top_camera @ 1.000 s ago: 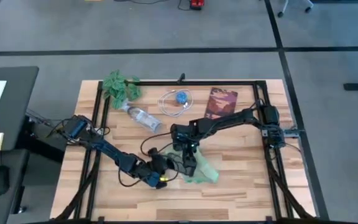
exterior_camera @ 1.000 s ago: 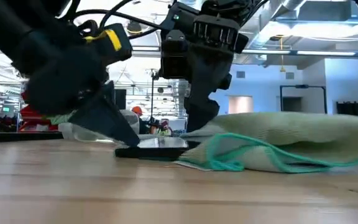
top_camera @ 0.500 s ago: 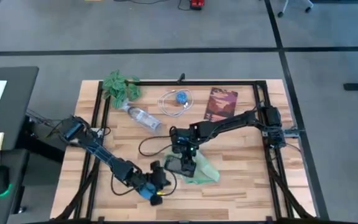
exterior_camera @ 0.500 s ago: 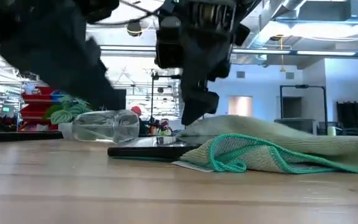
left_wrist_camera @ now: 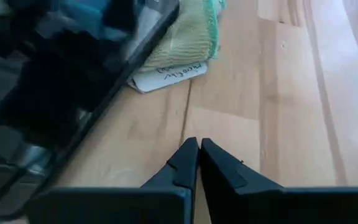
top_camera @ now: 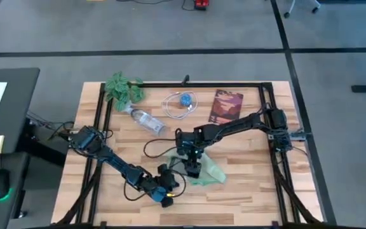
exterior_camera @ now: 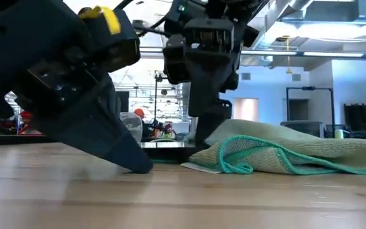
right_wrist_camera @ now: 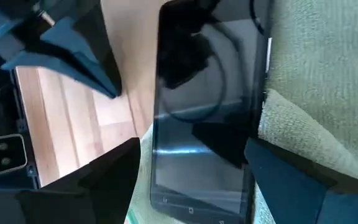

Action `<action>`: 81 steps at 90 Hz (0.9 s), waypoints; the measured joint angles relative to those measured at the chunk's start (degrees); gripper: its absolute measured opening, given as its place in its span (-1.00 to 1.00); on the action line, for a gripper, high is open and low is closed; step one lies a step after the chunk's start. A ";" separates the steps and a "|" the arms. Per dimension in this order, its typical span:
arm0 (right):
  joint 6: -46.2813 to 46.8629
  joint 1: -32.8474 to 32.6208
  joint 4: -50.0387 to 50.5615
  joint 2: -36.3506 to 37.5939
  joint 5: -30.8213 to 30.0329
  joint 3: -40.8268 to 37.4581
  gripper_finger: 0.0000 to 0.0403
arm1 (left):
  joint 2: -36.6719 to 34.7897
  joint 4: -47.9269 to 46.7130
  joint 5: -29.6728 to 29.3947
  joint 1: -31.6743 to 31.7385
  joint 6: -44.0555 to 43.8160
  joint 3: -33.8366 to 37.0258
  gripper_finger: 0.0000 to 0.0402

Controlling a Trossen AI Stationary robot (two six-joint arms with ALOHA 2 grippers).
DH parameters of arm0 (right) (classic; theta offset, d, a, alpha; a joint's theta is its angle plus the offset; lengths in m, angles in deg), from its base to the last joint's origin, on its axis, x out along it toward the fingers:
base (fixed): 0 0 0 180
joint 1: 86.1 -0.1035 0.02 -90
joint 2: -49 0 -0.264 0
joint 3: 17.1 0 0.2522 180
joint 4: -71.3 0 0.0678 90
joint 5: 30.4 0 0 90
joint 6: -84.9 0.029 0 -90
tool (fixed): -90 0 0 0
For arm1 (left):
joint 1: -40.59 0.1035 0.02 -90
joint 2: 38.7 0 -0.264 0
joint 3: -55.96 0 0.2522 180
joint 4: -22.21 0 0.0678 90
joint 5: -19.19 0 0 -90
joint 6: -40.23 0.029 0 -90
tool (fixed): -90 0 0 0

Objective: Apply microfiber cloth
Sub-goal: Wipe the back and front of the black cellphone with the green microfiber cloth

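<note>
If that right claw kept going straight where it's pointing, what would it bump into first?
Most likely the black phone. The right gripper hangs open just over it, one finger on either side, with the microfiber cloth alongside. How close it sits is hard to judge.

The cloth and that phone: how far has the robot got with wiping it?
Done: the mint microfiber cloth lies bunched against the black phone, partly under it. In hand: the right gripper hovers open over the phone; the left gripper, shut and empty, touches the table beside it. Left: neither holds the cloth, and the screen is uncovered, so wiping remains.
</note>
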 joint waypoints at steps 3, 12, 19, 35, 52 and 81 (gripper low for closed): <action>0.03 0.17 0.03 -0.01 0.05 0.00 0.42 | 0.01 -0.03 -0.44 0.20 0.00 0.02 -0.99; -0.04 0.15 -0.49 -1.17 -1.41 0.11 0.42 | 0.01 -0.32 -0.73 0.98 -0.06 0.40 -0.99; 0.70 0.37 0.06 -1.50 -3.26 -0.01 0.42 | 0.04 -0.34 -0.95 1.48 -0.04 0.48 -0.99; 1.49 0.85 0.48 -1.48 -6.08 0.00 0.42 | 0.10 -0.51 -1.57 1.75 -0.02 0.54 -0.99; 1.23 0.71 -4.08 -2.80 1.42 0.00 0.42 | 0.10 -0.89 -1.51 2.37 -0.02 0.56 -0.99; -0.11 -0.89 -8.94 -3.66 6.58 -0.13 0.37 | 0.10 -2.06 -0.80 4.51 0.39 0.54 -0.99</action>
